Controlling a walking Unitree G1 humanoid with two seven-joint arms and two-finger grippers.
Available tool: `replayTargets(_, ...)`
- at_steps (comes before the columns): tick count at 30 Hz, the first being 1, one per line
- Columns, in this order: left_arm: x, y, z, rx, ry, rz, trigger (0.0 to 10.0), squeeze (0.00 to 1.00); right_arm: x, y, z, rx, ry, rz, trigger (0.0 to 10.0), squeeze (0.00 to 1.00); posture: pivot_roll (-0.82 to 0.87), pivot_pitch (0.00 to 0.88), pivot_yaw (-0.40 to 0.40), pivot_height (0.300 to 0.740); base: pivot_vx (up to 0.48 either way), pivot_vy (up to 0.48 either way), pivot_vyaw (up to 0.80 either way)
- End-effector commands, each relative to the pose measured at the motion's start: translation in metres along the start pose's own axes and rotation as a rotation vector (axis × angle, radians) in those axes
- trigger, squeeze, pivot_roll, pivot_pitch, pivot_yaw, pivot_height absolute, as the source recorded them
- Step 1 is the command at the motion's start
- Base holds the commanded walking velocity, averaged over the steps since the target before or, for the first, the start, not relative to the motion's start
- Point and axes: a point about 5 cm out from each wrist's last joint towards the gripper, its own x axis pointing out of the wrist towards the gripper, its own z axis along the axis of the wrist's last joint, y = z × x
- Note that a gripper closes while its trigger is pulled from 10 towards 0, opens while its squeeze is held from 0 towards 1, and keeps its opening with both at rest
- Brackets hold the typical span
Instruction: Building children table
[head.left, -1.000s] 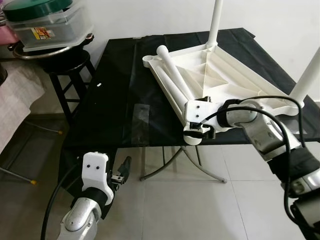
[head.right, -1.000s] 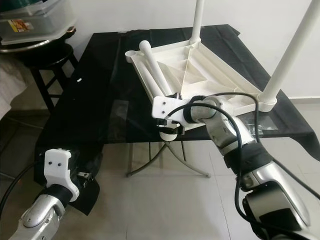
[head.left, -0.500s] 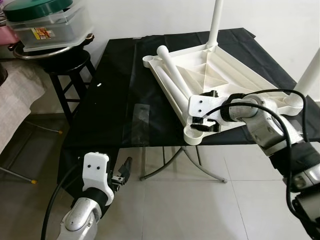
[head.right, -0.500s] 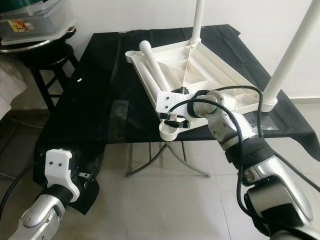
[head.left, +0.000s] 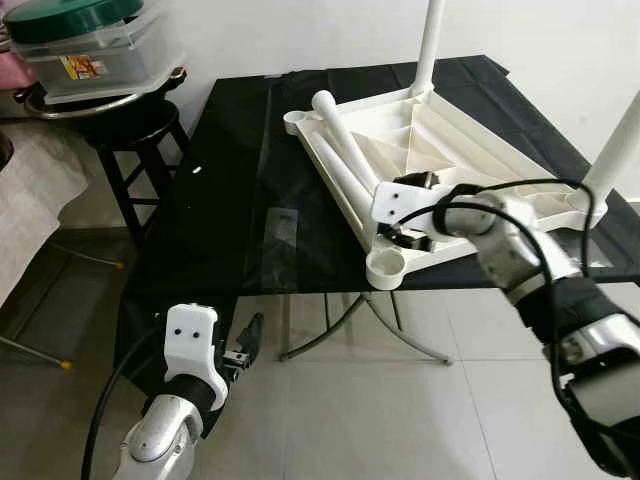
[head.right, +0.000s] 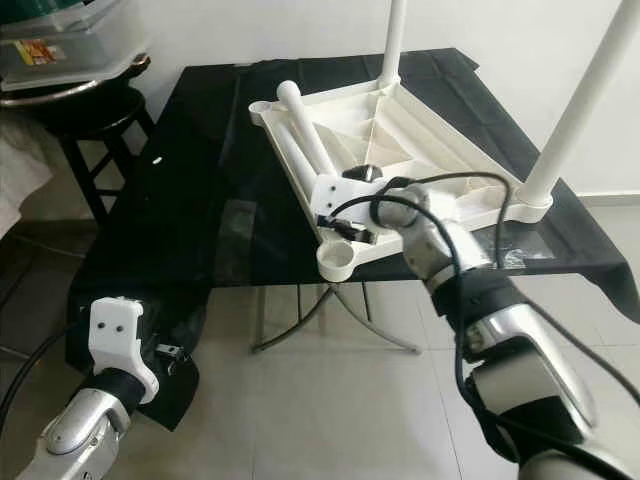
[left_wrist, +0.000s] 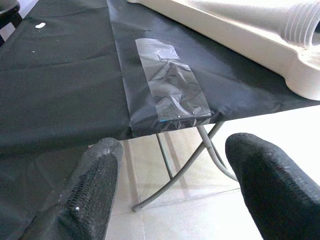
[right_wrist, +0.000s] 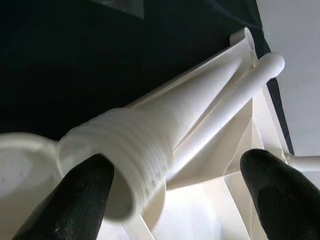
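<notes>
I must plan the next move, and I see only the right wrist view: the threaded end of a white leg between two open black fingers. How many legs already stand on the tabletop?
Observer: Two. The far leg and the right-side leg stand upright at corners of the upside-down tabletop.
Operator: Is any socket free?
Observer: Yes. An empty socket sits at the near corner, at the edge of the black table, just in front of the right gripper and the loose leg.
Operator: And the left arm?
Observer: The left gripper hangs below the table edge, open and holding nothing.
</notes>
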Motion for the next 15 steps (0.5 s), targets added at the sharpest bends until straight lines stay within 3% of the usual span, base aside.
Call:
replayTargets(1,-0.003,0.002,-0.002,0.012,0.019,0.005,10.0,0.00,0.007,0.001,0.003,-0.017,0.001,-0.047,10.0,0.00,-0.02,0.127,0.065,0.740,0.000,0.000,0.00)
replayTargets(9,-0.003,0.001,-0.001,0.009,0.018,0.006,10.0,0.00,0.019,0.014,-0.003,-0.004,0.022,-0.097,10.0,0.00,-0.01,0.131,0.062,0.740,0.000,0.000,0.00)
replayTargets(13,-0.005,-0.001,0.000,0.003,0.016,0.010,10.0,0.00,0.026,0.015,-0.011,0.003,0.057,-0.244,10.0,0.00,-0.01,0.138,0.057,0.740,0.000,0.000,0.00)
replayTargets(15,-0.005,-0.001,0.000,0.003,0.016,0.010,10.0,0.00,0.026,0.015,-0.011,0.003,0.057,-0.244,10.0,0.00,-0.01,0.138,0.057,0.740,0.000,0.000,0.00)
